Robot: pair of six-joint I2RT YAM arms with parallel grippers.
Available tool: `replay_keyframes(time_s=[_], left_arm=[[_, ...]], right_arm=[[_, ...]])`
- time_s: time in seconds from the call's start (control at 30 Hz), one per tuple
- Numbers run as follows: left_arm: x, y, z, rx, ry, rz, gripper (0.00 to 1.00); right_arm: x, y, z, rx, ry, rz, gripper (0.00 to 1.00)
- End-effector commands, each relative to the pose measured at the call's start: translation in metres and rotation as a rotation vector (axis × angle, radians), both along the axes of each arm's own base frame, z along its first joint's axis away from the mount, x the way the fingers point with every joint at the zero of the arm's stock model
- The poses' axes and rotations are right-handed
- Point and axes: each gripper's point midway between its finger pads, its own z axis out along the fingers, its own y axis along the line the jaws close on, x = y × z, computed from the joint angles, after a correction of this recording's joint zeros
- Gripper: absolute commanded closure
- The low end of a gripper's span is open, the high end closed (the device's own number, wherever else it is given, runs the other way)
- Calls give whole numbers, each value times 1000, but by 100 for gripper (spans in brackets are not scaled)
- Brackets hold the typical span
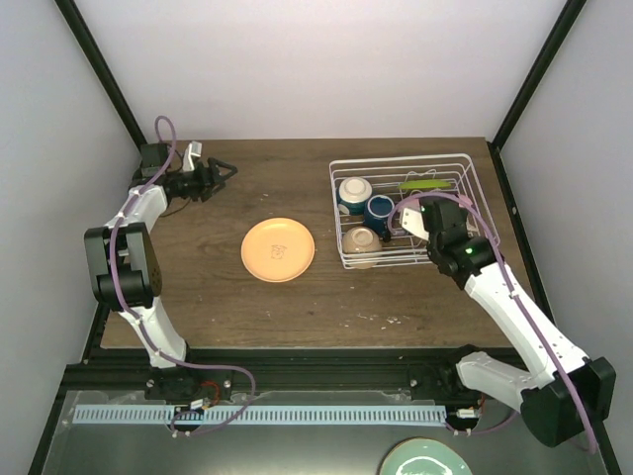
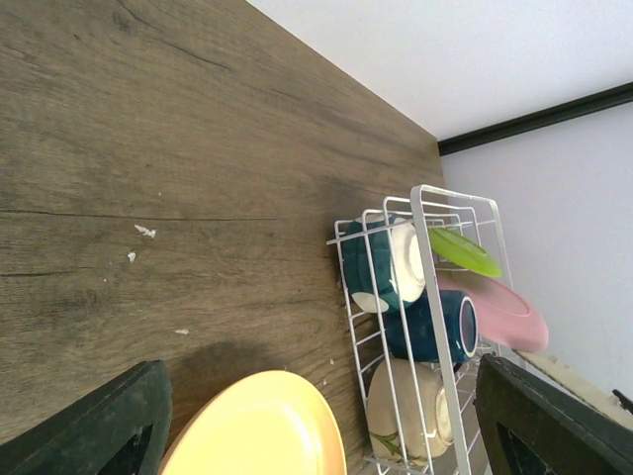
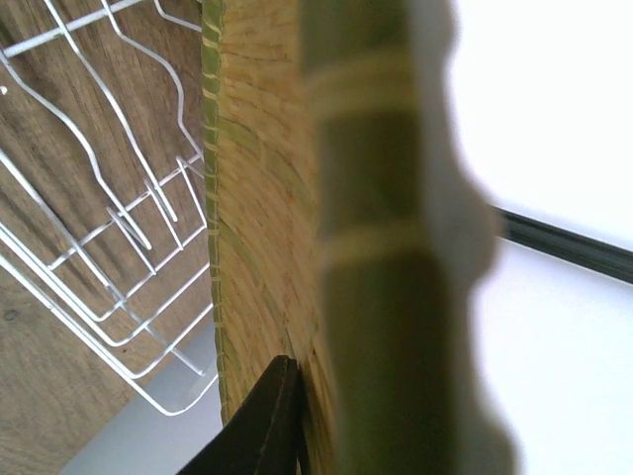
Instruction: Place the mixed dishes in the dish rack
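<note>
The white wire dish rack [image 1: 463, 168] stands at the right back of the table. Inside it lie a teal-and-cream bowl [image 1: 354, 190], a dark blue mug [image 1: 379, 210], a cream bowl [image 1: 361, 242] and an upright lime green plate [image 1: 425, 184]. The left wrist view also shows a pink plate [image 2: 499, 312] standing in the rack [image 2: 427, 237]. My right gripper [image 1: 417, 222] hangs over the rack's right half, shut on the woven-pattern yellow plate [image 3: 262, 228], which it holds on edge. A peach-tan plate [image 1: 278, 249] lies flat mid-table. My left gripper [image 1: 216, 178] is open and empty at the back left.
A pale teal plate [image 1: 425, 460] lies below the table's near edge, beside the right arm's base. Black frame posts rise at both back corners. White walls close in the table on three sides.
</note>
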Motion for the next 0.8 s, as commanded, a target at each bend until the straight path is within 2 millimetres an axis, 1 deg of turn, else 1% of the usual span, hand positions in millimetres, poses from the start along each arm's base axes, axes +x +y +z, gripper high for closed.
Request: replay_keyframes(time_s=[0.0, 0.2, 0.33, 0.47, 0.63, 0.77], left_arm=[[3, -2, 1, 1, -10, -15, 14], [3, -2, 1, 5, -9, -15, 14], [2, -2, 1, 7, -10, -14, 14], [1, -2, 1, 12, -10, -14, 14], [-1, -2, 1, 16, -12, -15, 14], [-3, -1, 0, 18, -10, -13, 15]], right_arm=[[12, -7, 18, -42, -95, -8, 99], [25, -14, 16, -104, -141, -14, 99], [34, -14, 12, -143, -168, 3, 99], [41, -12, 2, -165, -167, 34, 99], [45, -16, -11, -176, -155, 51, 99], [48, -18, -17, -188, -162, 66, 99]])
